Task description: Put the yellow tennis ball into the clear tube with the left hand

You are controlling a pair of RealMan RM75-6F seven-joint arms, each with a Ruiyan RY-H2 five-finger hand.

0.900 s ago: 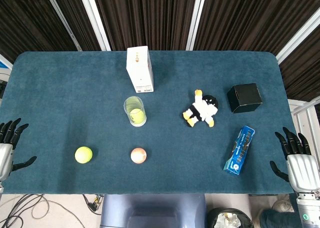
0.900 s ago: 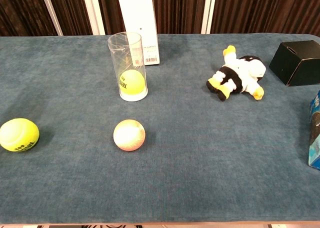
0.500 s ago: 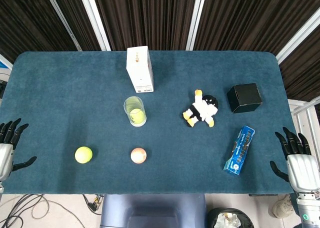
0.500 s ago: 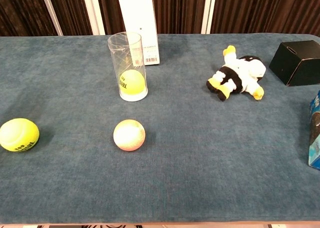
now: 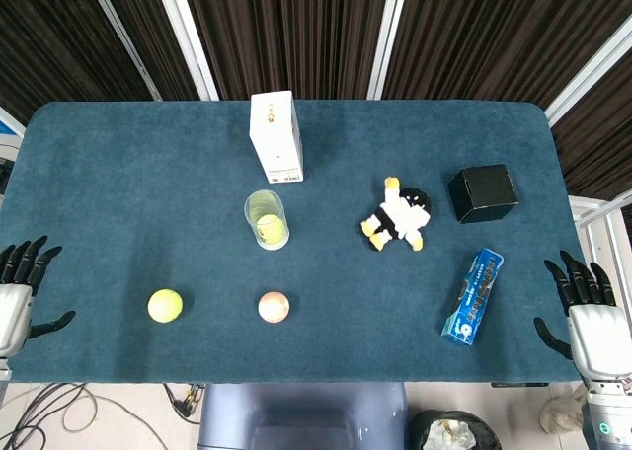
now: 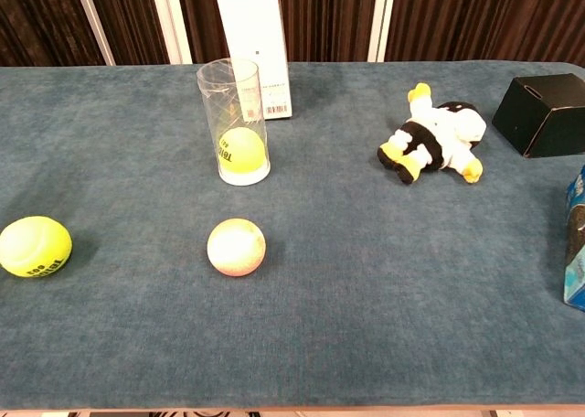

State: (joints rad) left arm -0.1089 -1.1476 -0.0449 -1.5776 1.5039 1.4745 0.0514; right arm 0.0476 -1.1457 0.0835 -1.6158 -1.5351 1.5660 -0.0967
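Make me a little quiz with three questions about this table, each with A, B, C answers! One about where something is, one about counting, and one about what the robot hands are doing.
1. Where is the pinkish ball?
A. Inside the black box
B. On the table, in front of the clear tube
C. On top of the white box

2. How many yellow tennis balls can you see?
A. One
B. Two
C. Four

3. What is the left hand doing?
A. Holding nothing, above the table's left end
B. Squeezing the plush toy
C. Lifting the blue packet

Answers:
1 B: it lies on the cloth nearer the camera than the clear tube.
2 B: one tennis ball sits in the tube, another yellow tennis ball lies loose.
3 A: the left hand has spread fingers, and so does the right hand.
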